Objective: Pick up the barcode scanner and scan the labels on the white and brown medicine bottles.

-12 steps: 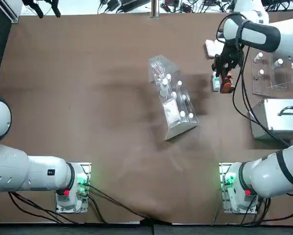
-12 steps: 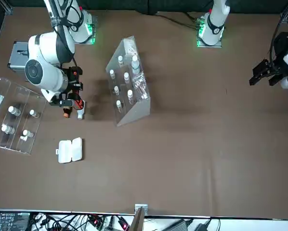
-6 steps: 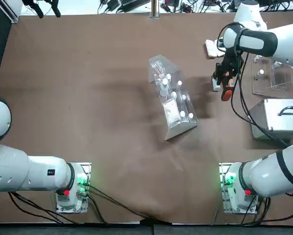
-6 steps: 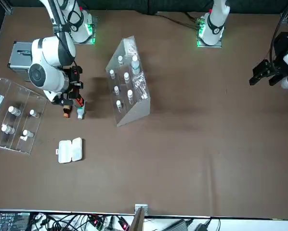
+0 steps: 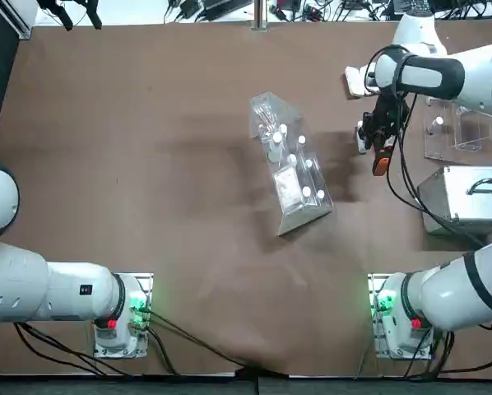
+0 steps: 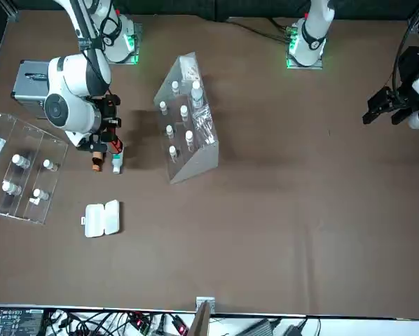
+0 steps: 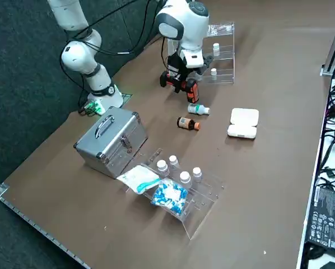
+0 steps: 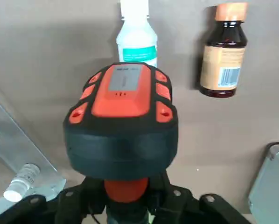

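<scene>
Even bright overhead light, soft shadows on the table (image 5: 147, 123), close wrist view slightly blurred

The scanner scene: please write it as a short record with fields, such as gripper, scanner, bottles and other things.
gripper: right gripper shut on the barcode scanner, held above the table
scanner aim: head over the white bottle
white bottle: lying on its side
brown bottle: lying beside the white one, barcode label facing up
other things: white clamshell case, metal case, clear vial rack

Metal case (image 7: 110, 142); white clamshell (image 7: 243, 123); seemingly clear vial racks (image 6: 185, 119).
</scene>
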